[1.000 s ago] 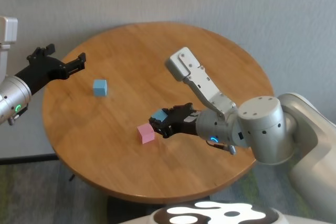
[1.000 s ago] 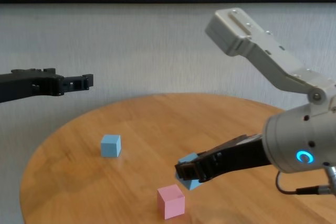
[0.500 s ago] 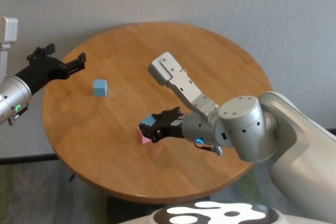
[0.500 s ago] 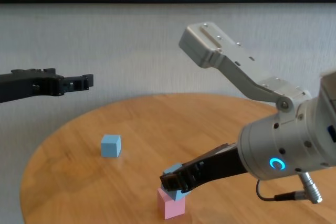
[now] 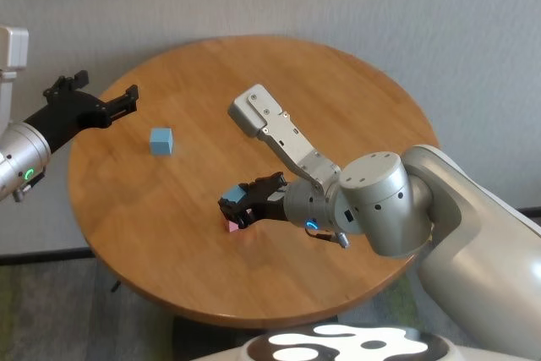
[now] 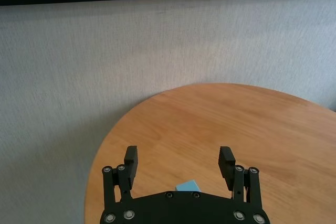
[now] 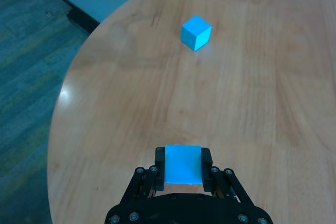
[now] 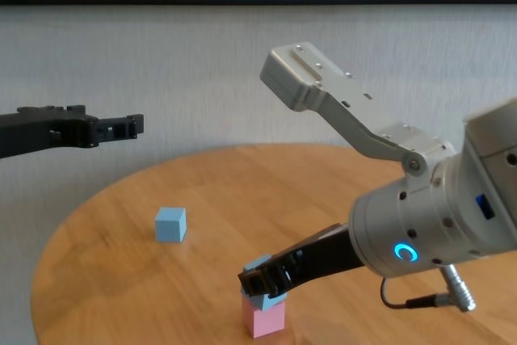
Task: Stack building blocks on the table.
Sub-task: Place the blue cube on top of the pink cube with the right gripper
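Step in hand, as judged: placing of the first blue block onto the pink one; not yet released.

Nearest the robot, the right gripper (image 8: 262, 284) is seen clenched on a light blue block (image 7: 183, 164); the block is pinched between the two black fingers (image 7: 159, 161), flat faces against the pads. Directly under it the pink block (image 8: 262, 319) stands on the table (image 5: 338, 107); in the chest view the held blue block looks to be touching or just above the pink top, but contact cannot be confirmed. In the head view the pink block is almost wholly hidden by the gripper, only a sliver being shown at its lower edge, so squareness of the alignment cannot be judged there; in the chest view the blue block appears set slightly toward the robot's left of the pink one's centre.

Next move, as judged: the held block is to be seated flat and centred on the pink one; the jaws then to be opened without sideways drag, and the arm lifted straight off; any tilt or offset at release could tip the pair.

Farther out, the second blue block (image 5: 161, 140) lies alone on the table, well apart from the stack, toward the robot's left; it is left for the third tier.

Farthest, the left gripper (image 5: 108, 106) is held parked above the table's left edge, jaws fully released, nothing grasped.
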Robot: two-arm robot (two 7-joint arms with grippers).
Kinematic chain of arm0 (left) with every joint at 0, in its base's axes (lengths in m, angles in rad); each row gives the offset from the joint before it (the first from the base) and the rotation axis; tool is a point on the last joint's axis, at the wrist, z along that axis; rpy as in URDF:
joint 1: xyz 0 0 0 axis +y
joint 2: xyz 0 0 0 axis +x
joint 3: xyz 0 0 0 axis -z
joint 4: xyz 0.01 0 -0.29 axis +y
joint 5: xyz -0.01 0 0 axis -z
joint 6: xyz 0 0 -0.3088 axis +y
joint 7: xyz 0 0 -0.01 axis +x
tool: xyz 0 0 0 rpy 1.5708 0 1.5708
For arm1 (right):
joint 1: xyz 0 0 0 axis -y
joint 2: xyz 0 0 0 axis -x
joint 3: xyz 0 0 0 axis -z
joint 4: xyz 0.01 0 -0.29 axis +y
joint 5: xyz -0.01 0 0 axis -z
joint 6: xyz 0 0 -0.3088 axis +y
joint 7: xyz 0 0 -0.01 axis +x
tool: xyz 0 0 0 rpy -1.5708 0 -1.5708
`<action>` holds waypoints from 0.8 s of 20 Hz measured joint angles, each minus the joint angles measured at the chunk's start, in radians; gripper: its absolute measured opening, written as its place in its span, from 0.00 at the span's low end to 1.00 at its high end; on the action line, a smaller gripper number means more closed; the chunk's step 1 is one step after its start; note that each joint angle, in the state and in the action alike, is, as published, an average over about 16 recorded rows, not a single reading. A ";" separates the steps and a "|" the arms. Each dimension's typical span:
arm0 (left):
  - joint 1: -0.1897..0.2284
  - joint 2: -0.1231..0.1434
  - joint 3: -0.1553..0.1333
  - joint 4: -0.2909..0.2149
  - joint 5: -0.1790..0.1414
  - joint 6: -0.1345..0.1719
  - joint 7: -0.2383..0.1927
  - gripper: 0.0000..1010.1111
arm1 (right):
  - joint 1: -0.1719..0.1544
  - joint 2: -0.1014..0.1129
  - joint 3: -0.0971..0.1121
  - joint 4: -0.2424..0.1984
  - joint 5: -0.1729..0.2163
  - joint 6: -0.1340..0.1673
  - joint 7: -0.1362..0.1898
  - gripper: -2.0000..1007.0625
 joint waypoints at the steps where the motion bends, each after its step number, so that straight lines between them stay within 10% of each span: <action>1: 0.000 0.000 0.000 0.000 0.000 0.000 0.000 0.99 | 0.002 -0.003 0.000 0.004 -0.003 0.000 0.000 0.35; 16: 0.000 0.000 0.000 0.000 0.000 0.000 0.000 0.99 | 0.007 -0.026 0.015 0.029 -0.033 0.008 0.012 0.35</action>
